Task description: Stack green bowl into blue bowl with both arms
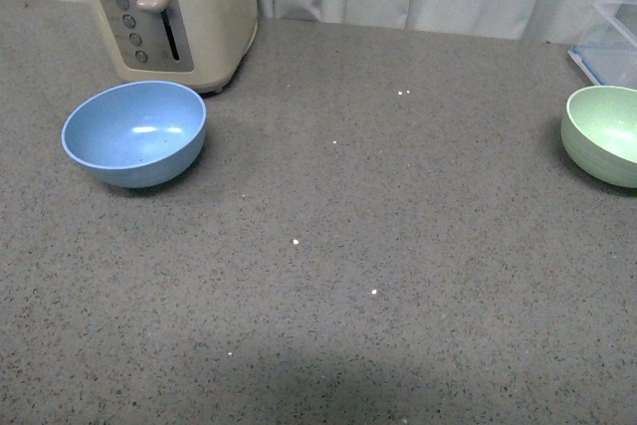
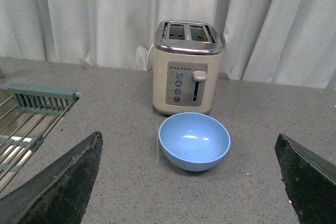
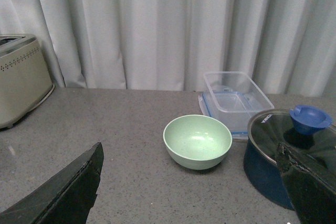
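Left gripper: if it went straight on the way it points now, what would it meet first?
Probably the blue bowl, centred between the open jaws with bare counter before it; the toaster stands just behind. Depth is uncertain.

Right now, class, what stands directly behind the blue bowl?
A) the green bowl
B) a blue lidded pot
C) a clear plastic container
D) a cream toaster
D: in the left wrist view the cream toaster stands just behind the blue bowl, while the front view shows the green bowl far off at the table's right side.
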Motion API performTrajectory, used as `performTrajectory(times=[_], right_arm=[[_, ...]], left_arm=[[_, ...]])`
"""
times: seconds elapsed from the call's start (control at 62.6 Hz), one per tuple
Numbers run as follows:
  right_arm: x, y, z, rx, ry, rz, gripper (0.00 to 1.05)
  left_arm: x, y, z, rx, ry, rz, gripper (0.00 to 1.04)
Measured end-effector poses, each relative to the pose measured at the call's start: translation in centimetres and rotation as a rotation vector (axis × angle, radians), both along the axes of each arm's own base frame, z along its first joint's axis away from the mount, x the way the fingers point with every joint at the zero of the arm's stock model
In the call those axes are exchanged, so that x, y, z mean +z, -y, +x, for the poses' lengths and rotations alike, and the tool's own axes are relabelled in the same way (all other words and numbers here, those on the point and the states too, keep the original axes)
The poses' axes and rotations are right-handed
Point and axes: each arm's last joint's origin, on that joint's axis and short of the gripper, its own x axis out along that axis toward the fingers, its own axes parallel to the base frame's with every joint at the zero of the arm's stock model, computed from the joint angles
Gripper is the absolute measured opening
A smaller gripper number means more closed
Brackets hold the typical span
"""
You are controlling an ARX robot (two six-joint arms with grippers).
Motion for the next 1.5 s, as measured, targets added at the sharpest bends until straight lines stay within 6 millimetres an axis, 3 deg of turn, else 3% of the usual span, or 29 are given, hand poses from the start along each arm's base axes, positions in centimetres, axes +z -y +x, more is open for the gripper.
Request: performTrajectory(times=[1.501], right_arm=[[0.0, 0.0, 0.0, 0.0, 0.0, 0.0, 0.96]], left_arm=[[0.0, 0.0, 0.0, 0.0, 0.0, 0.0, 0.98]])
